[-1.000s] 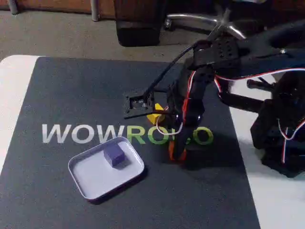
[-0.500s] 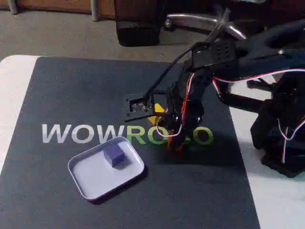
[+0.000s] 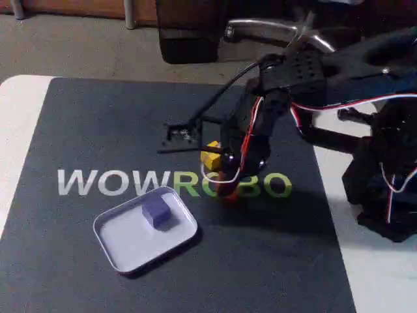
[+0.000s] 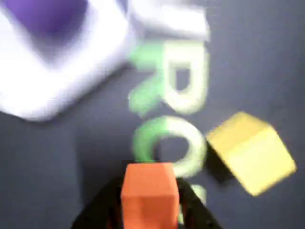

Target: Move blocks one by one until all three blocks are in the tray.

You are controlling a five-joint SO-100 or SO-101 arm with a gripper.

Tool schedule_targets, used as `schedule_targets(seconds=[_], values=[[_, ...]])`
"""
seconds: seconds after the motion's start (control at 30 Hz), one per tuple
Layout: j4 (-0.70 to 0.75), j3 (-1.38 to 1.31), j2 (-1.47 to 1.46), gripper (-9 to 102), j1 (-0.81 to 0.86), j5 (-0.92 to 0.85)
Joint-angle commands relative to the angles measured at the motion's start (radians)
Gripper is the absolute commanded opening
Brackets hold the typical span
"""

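Orange block [image 4: 149, 191] sits clamped between our pincer [image 4: 148, 210] jaws at the wrist view's bottom centre. We see the yellow block [image 3: 210, 157] just beside it on the dark mat [image 3: 98, 130], and the purple block [image 3: 157, 212] in the tray [image 3: 120, 251], lower left of the fixed view.

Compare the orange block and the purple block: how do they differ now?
The orange block sits between the claw fingers, while the purple block lies free. The purple block is inside the tray; the orange block is outside it, above the dark mat near the yellow block. Both are small cubes of about equal size.
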Motion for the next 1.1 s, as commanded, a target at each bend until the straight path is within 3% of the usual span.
schedule_targets(seconds=[0.0, 0.23, 0.7, 0.77, 0.97, 1.07], values=[[0.002, -0.124, 0.058, -8, -0.034, 0.103], [-0.006, -0.250, 0.037, -8, -0.100, 0.209], [-0.041, -0.382, -0.178, -4, -0.138, 0.084], [-0.041, -0.399, -0.199, -2, -0.138, 0.078], [-0.041, -0.420, -0.216, 22, -0.129, 0.060], [-0.032, -0.420, -0.207, 26, -0.123, 0.051]])
